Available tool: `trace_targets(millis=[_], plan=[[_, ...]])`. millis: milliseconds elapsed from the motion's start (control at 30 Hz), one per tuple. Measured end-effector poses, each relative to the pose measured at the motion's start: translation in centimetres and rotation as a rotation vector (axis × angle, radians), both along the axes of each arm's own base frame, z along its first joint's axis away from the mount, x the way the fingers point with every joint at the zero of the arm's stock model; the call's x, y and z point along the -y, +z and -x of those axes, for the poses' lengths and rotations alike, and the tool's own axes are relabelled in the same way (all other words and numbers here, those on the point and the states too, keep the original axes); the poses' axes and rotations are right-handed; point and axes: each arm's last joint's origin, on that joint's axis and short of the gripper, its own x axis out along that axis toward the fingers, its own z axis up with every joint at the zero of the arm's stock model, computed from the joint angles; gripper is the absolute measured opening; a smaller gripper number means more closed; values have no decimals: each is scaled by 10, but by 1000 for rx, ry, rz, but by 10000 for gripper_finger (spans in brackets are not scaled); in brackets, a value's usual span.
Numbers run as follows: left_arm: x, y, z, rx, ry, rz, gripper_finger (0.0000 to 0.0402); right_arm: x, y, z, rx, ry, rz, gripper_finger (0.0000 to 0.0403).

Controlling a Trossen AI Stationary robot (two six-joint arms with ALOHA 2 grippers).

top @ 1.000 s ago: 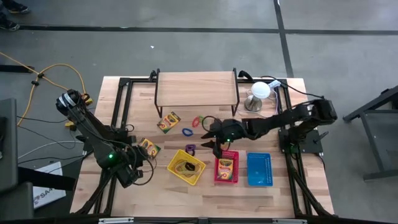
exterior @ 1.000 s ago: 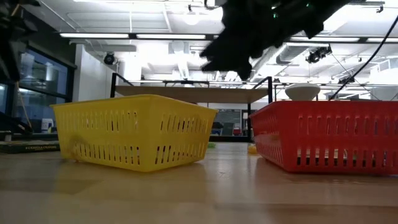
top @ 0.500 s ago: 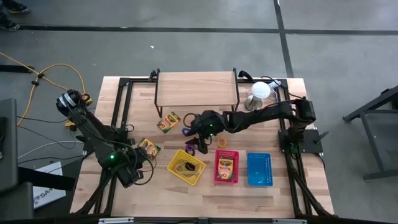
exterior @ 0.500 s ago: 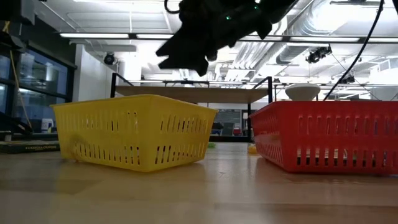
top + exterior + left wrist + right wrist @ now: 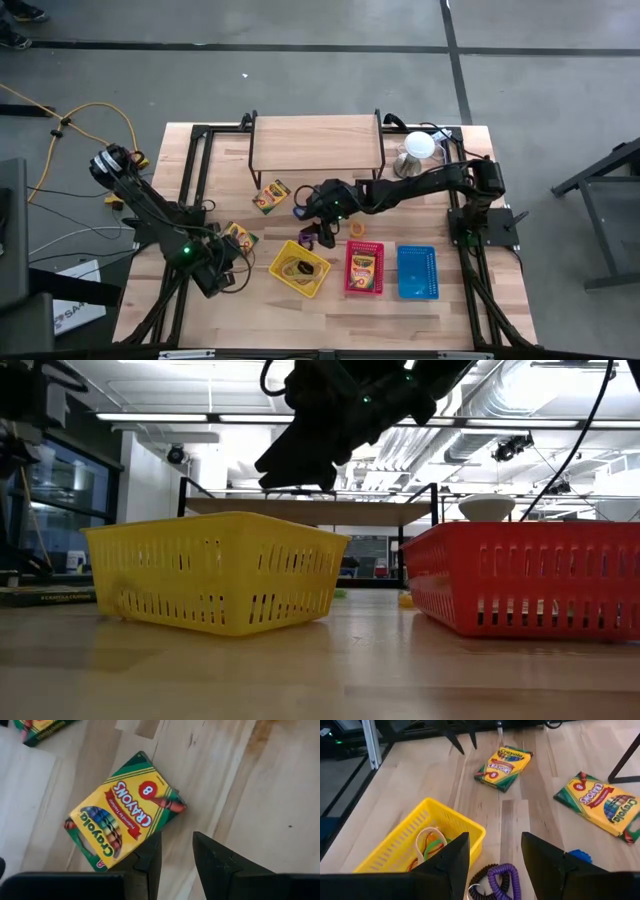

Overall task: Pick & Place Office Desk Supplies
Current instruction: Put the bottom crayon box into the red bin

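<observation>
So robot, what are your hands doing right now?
Right tool open, above the purple coil. Left tool open, empty, beside a crayon box. Yellow basket holds rubber bands. Nothing blocking.

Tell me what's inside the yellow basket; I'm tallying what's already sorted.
The yellow basket holds loose rubber-band loops, tan, green and red, tangled on its floor. No crayon box shows inside. The right gripper's fingers hide its near corner, so anything there can't be seen.

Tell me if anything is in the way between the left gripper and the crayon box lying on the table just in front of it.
Nothing visible. The left gripper hangs open right above the crayon box, one finger already over the box's edge, with only bare wooden table around it.
</observation>
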Motion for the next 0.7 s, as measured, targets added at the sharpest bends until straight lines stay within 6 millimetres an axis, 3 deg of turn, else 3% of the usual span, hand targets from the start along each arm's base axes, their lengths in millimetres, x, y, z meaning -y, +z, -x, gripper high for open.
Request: trace_targets(millis=[700], plan=[[-12, -30, -2, -32, -74, 23, 104, 0, 1, 0, 4, -11, -19, 167]])
